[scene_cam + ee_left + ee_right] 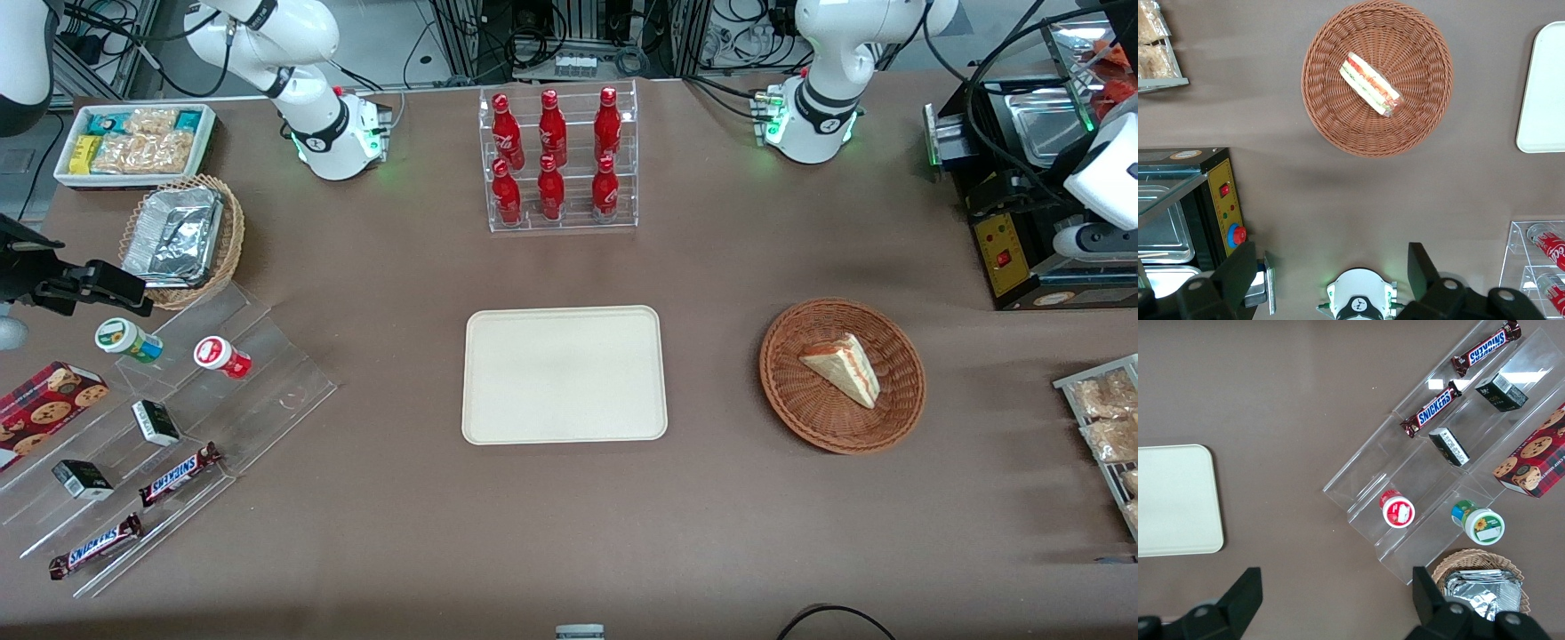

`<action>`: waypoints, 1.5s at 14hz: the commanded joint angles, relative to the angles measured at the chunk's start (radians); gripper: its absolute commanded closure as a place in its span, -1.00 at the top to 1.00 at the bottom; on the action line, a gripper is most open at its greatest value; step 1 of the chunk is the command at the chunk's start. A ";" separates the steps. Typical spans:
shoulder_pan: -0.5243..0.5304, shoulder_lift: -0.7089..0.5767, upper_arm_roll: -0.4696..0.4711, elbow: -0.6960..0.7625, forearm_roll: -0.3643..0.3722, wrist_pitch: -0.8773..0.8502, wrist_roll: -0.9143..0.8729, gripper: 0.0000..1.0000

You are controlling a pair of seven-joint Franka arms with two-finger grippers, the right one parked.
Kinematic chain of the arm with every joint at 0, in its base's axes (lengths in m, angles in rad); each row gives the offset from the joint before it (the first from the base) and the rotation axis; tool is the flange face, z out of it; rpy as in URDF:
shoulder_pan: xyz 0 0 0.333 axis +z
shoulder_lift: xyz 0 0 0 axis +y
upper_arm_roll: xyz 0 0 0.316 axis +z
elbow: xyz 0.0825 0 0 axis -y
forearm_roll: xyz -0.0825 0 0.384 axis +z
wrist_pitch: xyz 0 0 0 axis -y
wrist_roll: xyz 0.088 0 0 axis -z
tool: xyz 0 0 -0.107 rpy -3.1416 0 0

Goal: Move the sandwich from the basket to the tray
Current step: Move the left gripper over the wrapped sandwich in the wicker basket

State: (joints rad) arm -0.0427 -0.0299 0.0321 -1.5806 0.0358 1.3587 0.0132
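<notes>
The sandwich (843, 366) lies in the basket (788, 391), a wedge on its side w/ its red and green filling edge showing; in the wrist view the same sandwich (1369, 84) sits near the middle of the basket (1331, 113). The basket stands on the brown desk (569, 524), toward the working arm's end, about midway between the desk's near and back edges. The tray (564, 374) lies flat at the desk's centre, well apart from the basket, nothing on it; its rounded corner shows in the wrist view too (1542, 93).

The gripper (1331, 280) hangs high above the desk, over the bare strip between the basket and the back edge, near the working arm's base (1358, 305). Its jaws are spread wide, holding nothing; both fingers (1238, 270) show dark w/ open space between them.

At the back edge, centre, a clear rack of red bottles (558, 160). A black machine (1022, 240) sits at the back corner on the working arm's end. Toward the parked arm's end: clear stepped shelves w/ Snickers bars (178, 474) and cups, plus a tan basket w/ foil containers (178, 233).
</notes>
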 commanded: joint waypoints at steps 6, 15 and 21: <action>-0.006 0.040 0.015 -0.027 0.044 0.075 0.005 1.00; 0.009 0.044 0.017 -0.396 0.009 0.571 -0.493 1.00; -0.005 0.057 0.012 -0.622 0.001 0.899 -0.717 1.00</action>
State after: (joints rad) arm -0.0378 0.0494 0.0475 -2.1296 0.0473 2.1784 -0.6394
